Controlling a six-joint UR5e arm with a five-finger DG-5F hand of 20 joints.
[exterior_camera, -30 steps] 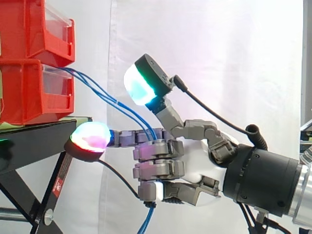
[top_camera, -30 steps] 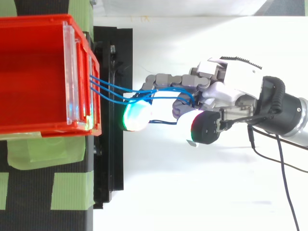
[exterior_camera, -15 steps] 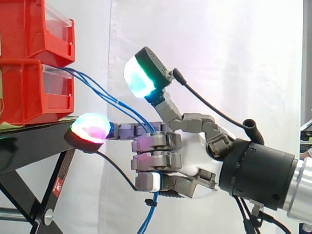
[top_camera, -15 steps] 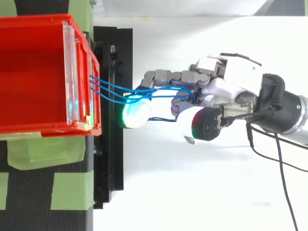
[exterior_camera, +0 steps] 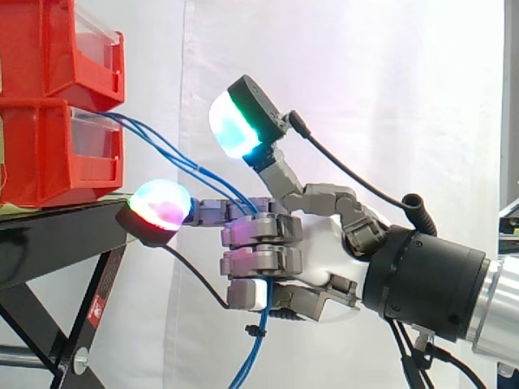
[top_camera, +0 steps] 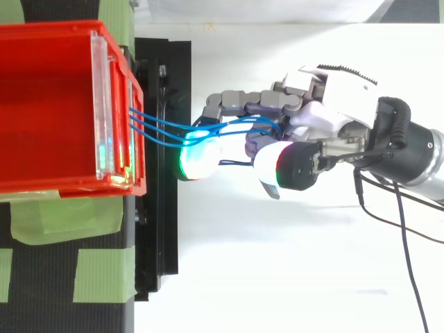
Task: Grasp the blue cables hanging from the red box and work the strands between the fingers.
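Several thin blue cables leave the front of the lower red box and slope down to the right into my hand. They pass between the curled fingers and hang out below the hand. One finger stretches left toward the stand, its pad glowing red and green. The thumb stands raised above the strands with a cyan-green pad. From above, the cables run from the red box to the hand, which is shut on them.
A second red bin is stacked on the lower one. Both rest on a black stand with green tape patches. A white curtain hangs behind.
The hand has shifted slightly up. The stretched finger's pad moved with it and the thumb leaned a little. The cables stay between the fingers.
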